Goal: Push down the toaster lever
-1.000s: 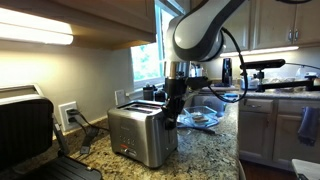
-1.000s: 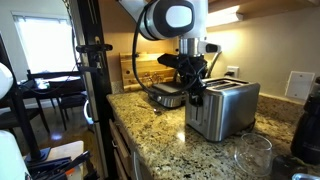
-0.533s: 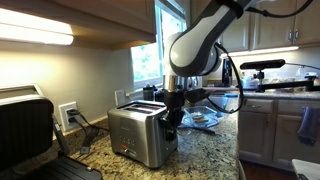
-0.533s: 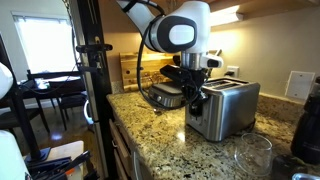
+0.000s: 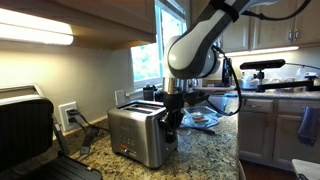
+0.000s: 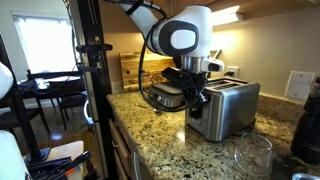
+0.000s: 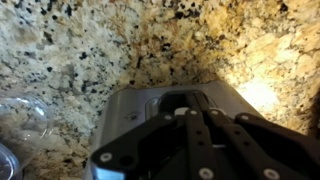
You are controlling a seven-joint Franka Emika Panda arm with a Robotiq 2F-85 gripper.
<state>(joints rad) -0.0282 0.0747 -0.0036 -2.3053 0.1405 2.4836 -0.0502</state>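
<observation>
Room: kitchen, speckled granite desk (image 5: 207,152) under cabinets.
Toaster: the toaster (image 5: 143,135) stands on the desk, narrow end facing the arm.
Pincer: the pincer (image 6: 196,100) is at that narrow end, fingers pressed together, holding nothing.
Progress: contact seems made. I cannot tell the lever's position, but the downward press is likely almost done.

A bright window (image 5: 146,55) sits behind the speckled granite counter (image 5: 205,150), with wooden cabinets (image 5: 275,25) above
</observation>
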